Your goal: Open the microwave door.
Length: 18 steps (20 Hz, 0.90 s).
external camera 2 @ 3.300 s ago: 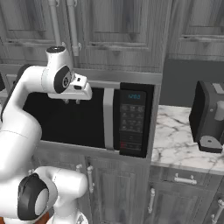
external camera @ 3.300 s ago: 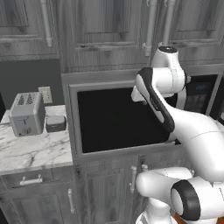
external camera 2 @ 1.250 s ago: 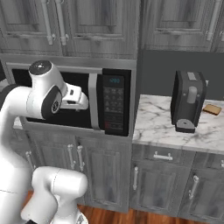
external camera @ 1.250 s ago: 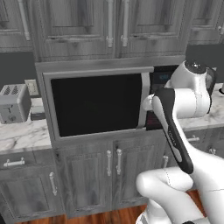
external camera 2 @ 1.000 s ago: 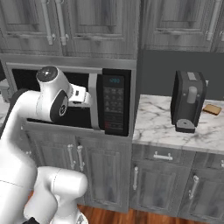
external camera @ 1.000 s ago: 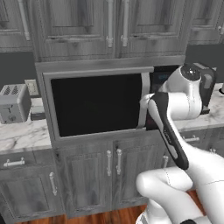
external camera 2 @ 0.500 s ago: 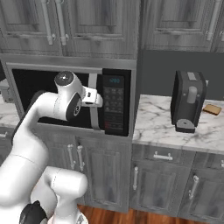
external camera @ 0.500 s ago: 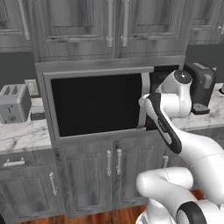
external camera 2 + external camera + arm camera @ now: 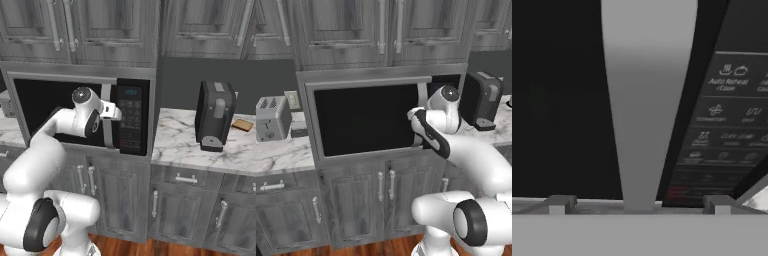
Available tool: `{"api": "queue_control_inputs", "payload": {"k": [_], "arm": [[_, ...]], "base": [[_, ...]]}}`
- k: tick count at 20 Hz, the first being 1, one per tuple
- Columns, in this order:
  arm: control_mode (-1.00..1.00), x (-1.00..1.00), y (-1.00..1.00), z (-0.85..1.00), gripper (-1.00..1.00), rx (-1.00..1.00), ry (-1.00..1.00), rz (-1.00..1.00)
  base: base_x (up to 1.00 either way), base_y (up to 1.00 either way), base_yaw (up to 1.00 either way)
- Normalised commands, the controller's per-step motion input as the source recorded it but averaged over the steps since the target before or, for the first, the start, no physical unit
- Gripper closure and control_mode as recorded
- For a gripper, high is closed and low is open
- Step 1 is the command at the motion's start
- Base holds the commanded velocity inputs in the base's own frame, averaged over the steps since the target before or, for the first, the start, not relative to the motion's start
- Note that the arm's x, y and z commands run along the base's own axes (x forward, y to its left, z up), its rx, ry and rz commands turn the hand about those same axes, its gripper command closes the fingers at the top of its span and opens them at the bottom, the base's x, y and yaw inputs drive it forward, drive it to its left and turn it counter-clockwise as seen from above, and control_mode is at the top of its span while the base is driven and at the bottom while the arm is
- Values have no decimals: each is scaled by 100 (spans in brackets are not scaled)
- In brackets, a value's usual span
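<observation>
The microwave (image 9: pixel 85 75) sits built in under the wall cabinets, and its black glass door (image 9: pixel 366 120) looks shut. Along the door's right edge runs the vertical silver bar handle (image 9: pixel 642 115), with the black keypad strip (image 9: pixel 727 125) just right of it. My gripper (image 9: pixel 639 204) is open right at the handle, and one fingertip (image 9: pixel 559 203) rises on each side of the bar. From the right base view the gripper (image 9: pixel 114 114) is up against the handle (image 9: pixel 106 120), at mid height.
A black coffee machine (image 9: pixel 216 116) stands on the marble counter (image 9: pixel 175 135) right of the microwave. A silver toaster (image 9: pixel 272 118) stands on the counter to the left. Grey cabinet doors (image 9: pixel 363 200) lie below and above.
The arm has moved slightly forward over the last second, bringing the hand closer to the door handle. The door has not moved.
</observation>
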Motion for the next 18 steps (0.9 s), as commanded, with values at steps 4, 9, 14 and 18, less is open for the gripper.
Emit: {"api": "queue_control_inputs", "payload": {"k": [4, 9, 14, 18], "arm": [[-100, 61, 1, -7, -100, 0, -2, 0], [-100, 63, 0, -4, -100, 0, 0, 0], [-100, 53, 0, -8, -100, 0, -1, 0], [-100, 20, 0, -5, 100, 0, -3, 0]], "base": [[0, 0, 0], [0, 0, 0], [0, 0, 0], [0, 0, 0]]}}
